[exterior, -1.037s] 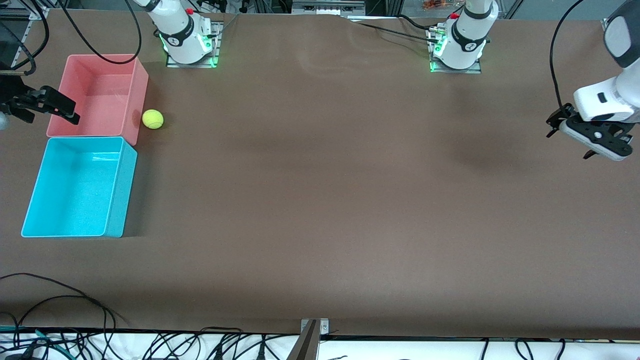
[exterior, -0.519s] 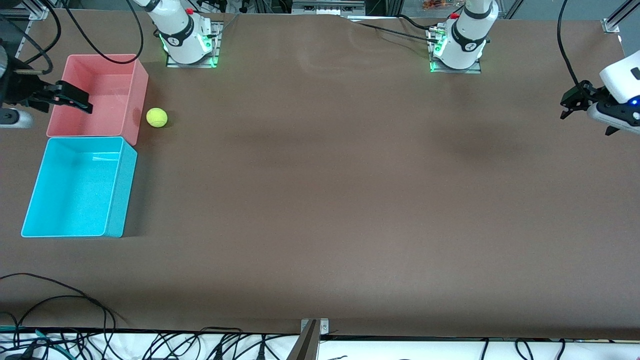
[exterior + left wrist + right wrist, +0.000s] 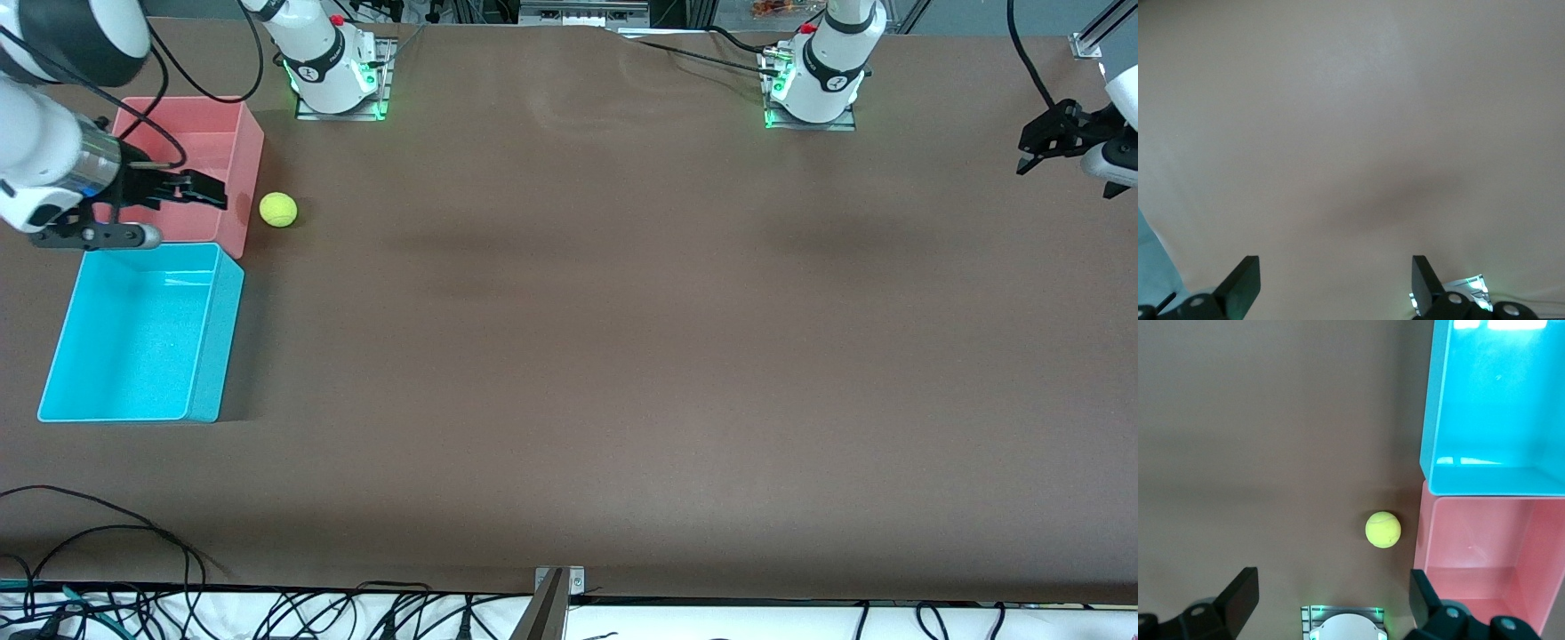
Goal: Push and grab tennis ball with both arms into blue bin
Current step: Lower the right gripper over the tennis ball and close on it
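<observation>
On the brown table [image 3: 569, 356], toward the right arm's end, the tennis ball [image 3: 278, 210] rests by itself just beside the pink bin [image 3: 233, 133], with a narrow strip of tabletop showing between the two. Seen from the right wrist camera the ball [image 3: 1383, 529] sits near the corner where the pink bin [image 3: 1485, 553] meets the blue bin [image 3: 1435, 407]. That blue bin [image 3: 222, 302] stands nearer to the front camera than the pink one, the two touching wall to wall, and both hold nothing. Nothing touches the ball. Over the pink bin, at the edge nearest the blue bin, hangs the right gripper [image 3: 203, 189], its black fingers spread wide with nothing between them and pointing toward the ball; the right wrist view shows those two fingers [image 3: 1238, 597] well apart, with the ball and the right arm's lit base [image 3: 1341, 623] between them farther off. That base [image 3: 333, 76] is bolted to the table farther from the front camera than the ball. Well apart from all this, at the left arm's end of the table, the left gripper [image 3: 1049, 142] hangs over the table's edge, also spread wide and holding nothing; its fingers [image 3: 1241, 287] frame only bare tabletop in the left wrist view. Loose black cables [image 3: 107, 533] lie along the table edge nearest the front camera.
</observation>
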You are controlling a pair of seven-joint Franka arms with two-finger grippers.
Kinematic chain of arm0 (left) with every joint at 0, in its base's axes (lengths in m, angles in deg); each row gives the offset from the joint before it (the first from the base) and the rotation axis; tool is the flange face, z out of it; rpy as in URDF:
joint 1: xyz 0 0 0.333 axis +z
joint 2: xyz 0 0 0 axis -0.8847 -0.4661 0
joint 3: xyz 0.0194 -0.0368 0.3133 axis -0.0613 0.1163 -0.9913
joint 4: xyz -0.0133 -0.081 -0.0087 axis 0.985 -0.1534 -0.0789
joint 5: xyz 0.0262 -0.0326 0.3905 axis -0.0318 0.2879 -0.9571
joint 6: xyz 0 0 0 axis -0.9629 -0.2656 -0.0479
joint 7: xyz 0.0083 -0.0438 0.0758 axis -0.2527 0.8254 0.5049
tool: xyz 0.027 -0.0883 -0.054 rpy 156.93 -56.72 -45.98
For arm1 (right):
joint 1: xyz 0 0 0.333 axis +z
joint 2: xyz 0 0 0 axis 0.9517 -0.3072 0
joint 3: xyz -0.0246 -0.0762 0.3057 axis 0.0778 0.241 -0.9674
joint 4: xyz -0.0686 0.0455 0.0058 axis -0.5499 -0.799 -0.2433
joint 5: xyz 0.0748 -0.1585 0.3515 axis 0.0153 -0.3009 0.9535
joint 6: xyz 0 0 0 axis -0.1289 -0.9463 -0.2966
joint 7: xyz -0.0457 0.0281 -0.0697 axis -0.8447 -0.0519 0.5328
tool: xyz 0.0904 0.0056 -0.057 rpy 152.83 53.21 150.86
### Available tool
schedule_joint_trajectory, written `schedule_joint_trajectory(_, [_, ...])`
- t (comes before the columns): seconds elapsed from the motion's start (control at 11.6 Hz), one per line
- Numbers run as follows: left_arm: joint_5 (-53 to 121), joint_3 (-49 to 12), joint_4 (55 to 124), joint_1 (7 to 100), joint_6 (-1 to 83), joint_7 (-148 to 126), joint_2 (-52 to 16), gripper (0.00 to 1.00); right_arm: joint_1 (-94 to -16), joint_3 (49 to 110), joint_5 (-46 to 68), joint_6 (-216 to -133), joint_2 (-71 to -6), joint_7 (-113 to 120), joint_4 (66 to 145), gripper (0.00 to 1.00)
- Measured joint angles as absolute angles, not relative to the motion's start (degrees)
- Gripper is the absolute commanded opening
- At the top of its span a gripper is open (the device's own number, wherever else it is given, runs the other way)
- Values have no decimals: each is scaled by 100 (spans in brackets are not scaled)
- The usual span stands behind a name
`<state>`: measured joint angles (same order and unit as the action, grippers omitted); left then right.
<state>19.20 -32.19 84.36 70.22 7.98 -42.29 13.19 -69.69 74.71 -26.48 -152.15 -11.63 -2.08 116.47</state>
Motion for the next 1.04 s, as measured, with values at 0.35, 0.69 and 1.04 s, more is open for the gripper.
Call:
schedule_joint_trajectory(0.35, [2285, -3164, 8235, 7015, 550, -4051, 1329, 100, -6969, 7464, -2757, -16422, -475, -311, 13658, 100])
schedule_joint_trajectory(0.69, [2526, -3161, 8211, 7018, 529, -3554, 1330, 100, -6973, 7464, -2970, -17579, -428, -343, 14797, 100])
schedule_joint_trajectory(1.04, [2605, -2963, 8139, 7018, 440, -2833, 1330, 100, -7069, 7468, -3413, -18712, -453, -368, 15608, 100])
